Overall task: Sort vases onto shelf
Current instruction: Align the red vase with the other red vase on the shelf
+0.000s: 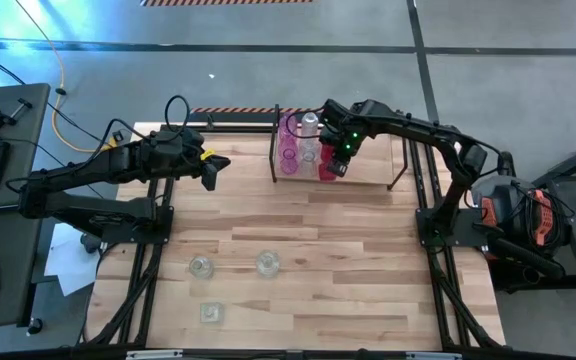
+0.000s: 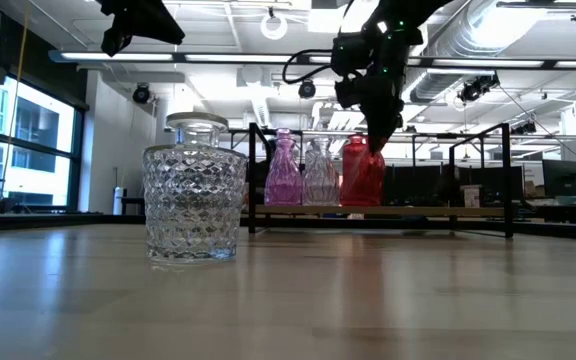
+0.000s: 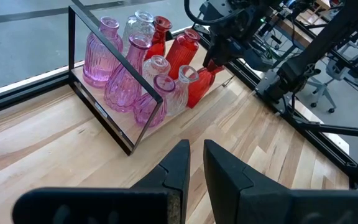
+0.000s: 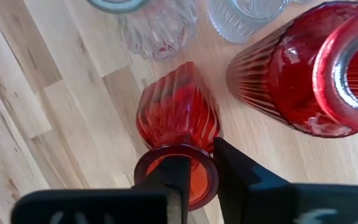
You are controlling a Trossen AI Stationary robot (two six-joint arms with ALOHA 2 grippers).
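Note:
The shelf stands at the table's far edge with pink, clear and red vases on its board. My right gripper comes down from above on the nearest small red vase, shut on its mouth. This vase stands next to a taller red vase. My left gripper hangs shut in the air left of the shelf and holds nothing. Three clear vases stand on the near part of the table. My right gripper holds the small red vase by the rim of its mouth, one finger inside the opening and one outside. The fingers point steeply down from above. The vase stands upright, its base on the shelf's board at the row's right end.
The shelf's right half is bare board. Between the shelf and the three clear vases the tabletop is open wood. The cut-glass vase looms large in the low view. The arms' black frames run along both table sides.

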